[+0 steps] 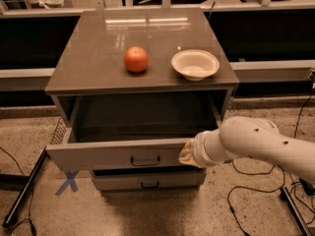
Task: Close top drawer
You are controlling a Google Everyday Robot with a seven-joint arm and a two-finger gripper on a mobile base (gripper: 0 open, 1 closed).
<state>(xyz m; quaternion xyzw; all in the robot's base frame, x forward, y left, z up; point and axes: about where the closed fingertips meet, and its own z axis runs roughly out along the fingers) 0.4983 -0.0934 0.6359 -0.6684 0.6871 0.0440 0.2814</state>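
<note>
The top drawer [113, 155] of the grey-brown cabinet stands pulled out, its inside dark and empty as far as shows. Its flat front carries a small dark bail handle [144, 161] at centre. My gripper [187, 154] is at the right end of the drawer front, touching it, with the white arm reaching in from the right. The arm's wrist hides most of the gripper.
A red-orange apple [136, 59] and a white bowl [195, 64] sit on the cabinet top [98, 48]. A lower drawer [147, 182] shows below. Black cables lie on the speckled floor at right and left. A blue X mark [68, 182] is on the floor.
</note>
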